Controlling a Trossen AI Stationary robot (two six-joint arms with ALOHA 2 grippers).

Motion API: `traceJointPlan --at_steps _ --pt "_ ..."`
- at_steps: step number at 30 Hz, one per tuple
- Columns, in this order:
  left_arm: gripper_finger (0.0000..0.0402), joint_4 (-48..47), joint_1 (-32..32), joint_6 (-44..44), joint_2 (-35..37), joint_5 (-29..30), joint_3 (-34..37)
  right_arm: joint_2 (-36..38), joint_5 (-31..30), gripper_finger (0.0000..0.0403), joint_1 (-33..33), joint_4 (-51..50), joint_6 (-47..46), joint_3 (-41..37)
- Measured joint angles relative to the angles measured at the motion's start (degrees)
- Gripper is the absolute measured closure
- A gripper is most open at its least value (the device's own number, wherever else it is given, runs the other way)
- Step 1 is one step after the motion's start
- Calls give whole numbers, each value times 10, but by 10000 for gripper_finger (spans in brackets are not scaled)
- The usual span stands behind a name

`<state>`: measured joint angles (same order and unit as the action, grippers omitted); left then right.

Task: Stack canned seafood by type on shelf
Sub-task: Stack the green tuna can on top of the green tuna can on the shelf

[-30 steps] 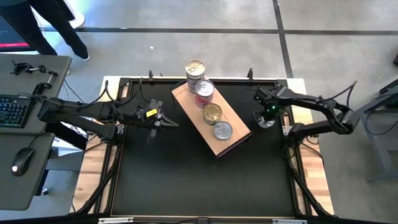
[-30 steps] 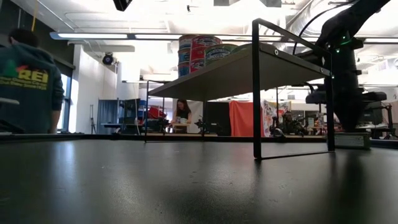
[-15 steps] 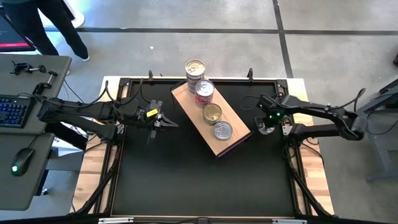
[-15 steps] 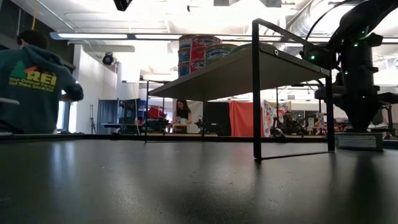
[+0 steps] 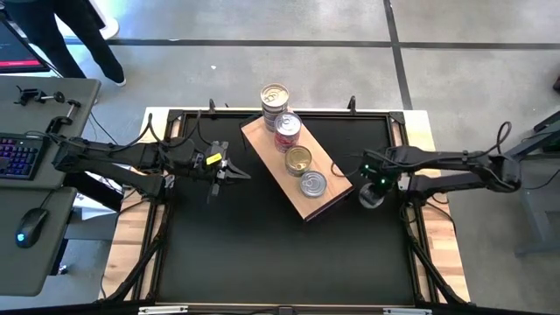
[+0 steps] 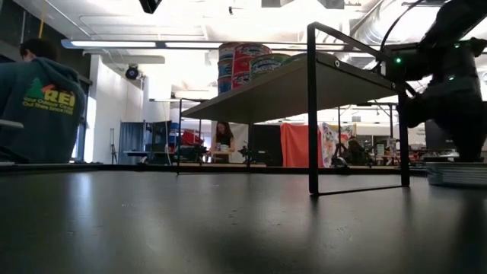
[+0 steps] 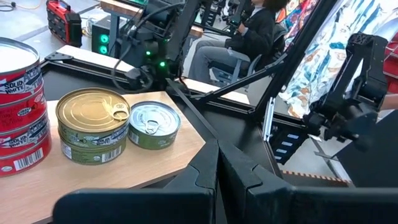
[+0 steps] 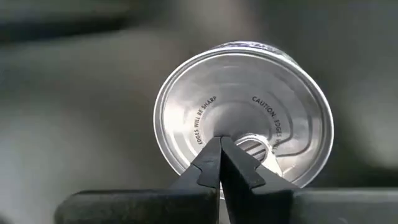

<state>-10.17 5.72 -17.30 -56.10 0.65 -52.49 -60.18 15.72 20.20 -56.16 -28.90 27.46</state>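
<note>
The shelf is a light-brown wooden board with visible grain, raised on thin black metal legs and set at a slant across the far middle of the matte black worktop. Four stacks of round flat tins stand in a row along it. The farthest stack has a gold pull-tab lid and sits at the board's far corner. Next comes a stack with red side labels; in the left wrist view its labels read "SOLID WHITE" above a barcode. Then a gold-lidded stack of two tins with green side labels, then a single silver-lidded tin just beside it near the board's near end.

One more tin lies on the worktop off the shelf's near right corner, its smooth silver lid embossed "CAUTION" and "EDGES WILL BE SHARP" around the pull tab. The right hand hangs directly above it with fingers pressed together, holding nothing, tips over the lid's centre.

The left hand waits left of the shelf, fingers closed to a point and empty, aimed at the board's long edge with a clear gap between.

The near half of the worktop is bare. A person in a green printed hoodie stands beyond the table.
</note>
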Motion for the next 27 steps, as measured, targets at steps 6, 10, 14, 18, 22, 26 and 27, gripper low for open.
traceJointPlan --at_steps 6,10,14,18,22,26,27 --pt "401 -4 0 0 0 0 0 -2 33 403 -66 26 33 -4" --pt "401 -5 0 0 0 0 0 -2 34 403 -114 36 34 -4" --pt "401 -6 0 0 0 0 0 -1 33 403 -166 40 14 -4" --pt "401 -13 0 0 0 0 0 -1 25 403 -223 53 -8 -4" --pt "401 -21 0 0 0 0 0 -1 12 403 -279 75 -56 -3" --pt "401 -25 0 0 0 0 0 -1 9 403 -336 100 -121 -4" --pt "401 -25 0 0 0 0 0 -1 9 403 -351 108 -138 -4"
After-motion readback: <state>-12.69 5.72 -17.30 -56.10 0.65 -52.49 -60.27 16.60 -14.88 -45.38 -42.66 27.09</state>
